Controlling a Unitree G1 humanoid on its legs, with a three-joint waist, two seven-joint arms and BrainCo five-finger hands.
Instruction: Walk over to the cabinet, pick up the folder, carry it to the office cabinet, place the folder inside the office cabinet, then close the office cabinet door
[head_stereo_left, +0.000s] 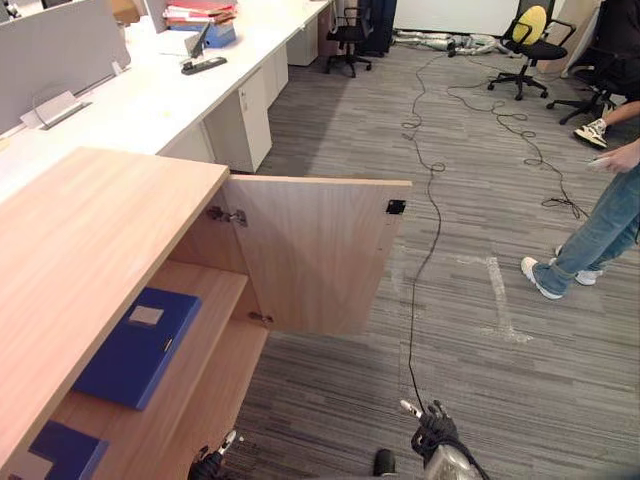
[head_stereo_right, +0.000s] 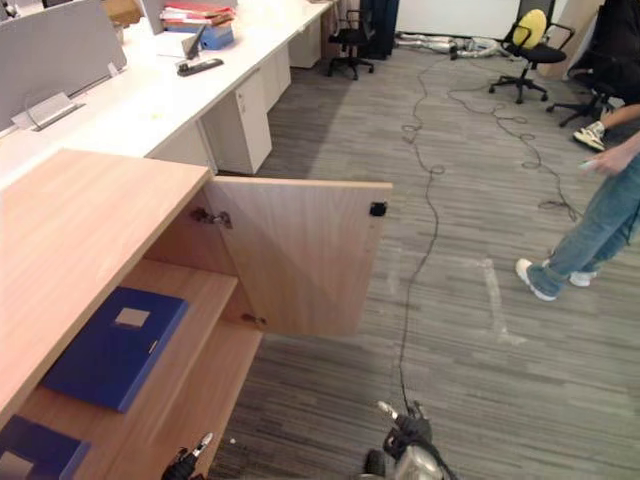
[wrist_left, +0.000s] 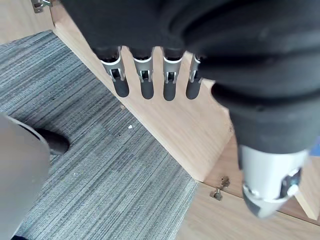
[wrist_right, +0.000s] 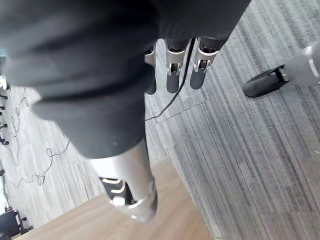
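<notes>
The wooden office cabinet (head_stereo_left: 80, 250) stands at my left with its door (head_stereo_left: 320, 255) swung wide open over the carpet. A blue folder (head_stereo_left: 138, 345) lies flat on the upper shelf inside. The corner of a second blue folder (head_stereo_left: 60, 452) shows on the same shelf, nearer to me. My left hand (head_stereo_left: 210, 462) hangs low by the cabinet's front edge, fingers (wrist_left: 145, 80) straight and holding nothing, with a wooden cabinet panel (wrist_left: 175, 130) just past them. To the right of the door, my right hand (head_stereo_left: 435, 440) hangs over the carpet, its fingers (wrist_right: 172, 75) relaxed and empty.
A person (head_stereo_left: 600, 225) in jeans and white shoes stands at the right. A long white desk (head_stereo_left: 150, 90) with books runs behind the cabinet. Office chairs (head_stereo_left: 530, 45) stand at the back. Grey carpet (head_stereo_left: 480, 350) lies beyond the open door.
</notes>
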